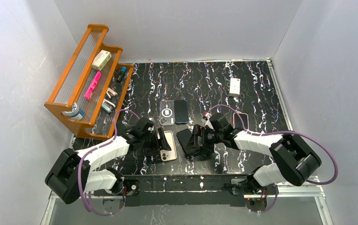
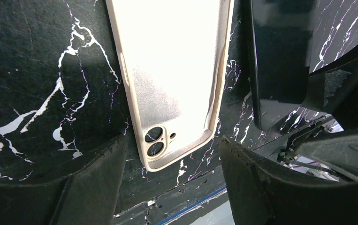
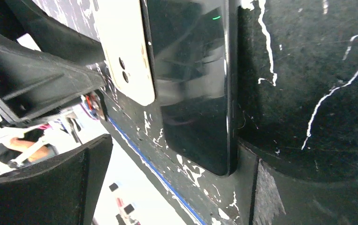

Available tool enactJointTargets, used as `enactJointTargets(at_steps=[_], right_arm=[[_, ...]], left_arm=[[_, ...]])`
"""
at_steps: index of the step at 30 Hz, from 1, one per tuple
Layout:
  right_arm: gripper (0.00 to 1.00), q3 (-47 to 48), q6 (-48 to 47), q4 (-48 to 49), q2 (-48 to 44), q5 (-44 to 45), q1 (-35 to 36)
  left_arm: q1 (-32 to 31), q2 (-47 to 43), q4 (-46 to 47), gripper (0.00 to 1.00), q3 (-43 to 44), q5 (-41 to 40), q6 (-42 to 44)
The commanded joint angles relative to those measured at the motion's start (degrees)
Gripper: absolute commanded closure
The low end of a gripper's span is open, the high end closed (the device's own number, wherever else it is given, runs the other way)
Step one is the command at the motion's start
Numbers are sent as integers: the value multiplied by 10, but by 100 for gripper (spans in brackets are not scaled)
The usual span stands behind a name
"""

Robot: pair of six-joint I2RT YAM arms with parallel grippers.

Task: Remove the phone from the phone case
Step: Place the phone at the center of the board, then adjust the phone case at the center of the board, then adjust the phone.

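Note:
The cream phone case [image 1: 168,146] lies empty on the table, inside up, with the marble showing through its camera holes [image 2: 154,140]. The black phone [image 1: 186,140] lies just right of it, out of the case. My left gripper [image 1: 159,143] is open, and its fingers straddle the camera end of the case [image 2: 177,70] without touching it. My right gripper [image 1: 196,140] is open around the near end of the black phone [image 3: 191,84]. The phone's edge rests against one finger [image 3: 303,187]. The case also shows in the right wrist view [image 3: 125,51].
A clear case [image 1: 166,112] and a dark phone [image 1: 181,111] lie mid-table. A pink-rimmed phone [image 1: 240,120] lies to the right and a white box [image 1: 234,86] at the back right. A wooden rack [image 1: 90,79] holding small items stands at the left. The table's front edge [image 2: 200,206] is close.

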Motion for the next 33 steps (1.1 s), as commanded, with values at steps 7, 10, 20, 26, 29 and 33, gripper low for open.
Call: enactJointTargets(at_steps=[7, 10, 20, 26, 29, 33], right_arm=[[3, 61, -119, -113, 41, -1, 50], [4, 82, -121, -110, 56, 9, 63], [3, 112, -116, -75, 96, 26, 65], [1, 110, -122, -83, 93, 40, 65], [1, 117, -143, -115, 90, 61, 65], [1, 121, -168, -156, 87, 98, 64]], left_arm=[[0, 33, -2, 29, 6, -66, 13], [0, 44, 5, 29, 17, -79, 18], [7, 122, 61, 34, 53, -92, 27], [10, 117, 12, 34, 82, -140, 43], [10, 88, -5, 34, 68, -152, 41], [10, 46, -5, 33, 24, -146, 18]])
